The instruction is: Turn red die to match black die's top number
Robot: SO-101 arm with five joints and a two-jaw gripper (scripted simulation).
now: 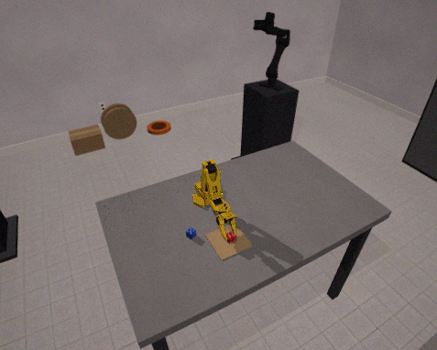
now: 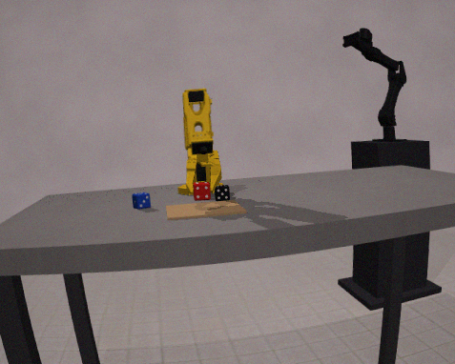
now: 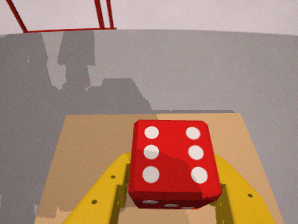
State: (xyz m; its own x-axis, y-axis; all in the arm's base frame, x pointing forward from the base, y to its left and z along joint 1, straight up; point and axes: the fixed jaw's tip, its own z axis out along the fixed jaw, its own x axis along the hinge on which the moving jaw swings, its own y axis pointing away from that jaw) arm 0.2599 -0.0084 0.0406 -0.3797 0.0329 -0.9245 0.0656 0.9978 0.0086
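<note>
My yellow gripper (image 1: 227,228) is shut on the red die (image 1: 231,236), holding it low over the tan mat (image 1: 228,244). In the wrist view the red die (image 3: 172,161) sits between the two yellow fingers, with its six-pip face towards the camera and the mat (image 3: 150,150) below it. In the exterior view the red die (image 2: 201,191) hangs just above the mat (image 2: 205,209), showing four pips to that camera. The black die (image 2: 222,192) stands on the table just right of it, behind the mat. Its top face cannot be read. The blue die (image 1: 191,233) lies on the table left of the mat.
The arm's yellow base (image 1: 207,185) stands behind the mat. A black pedestal (image 1: 268,116) with a dark arm stands beyond the table's far edge. A box, a disc and an orange ring lie on the floor far off.
</note>
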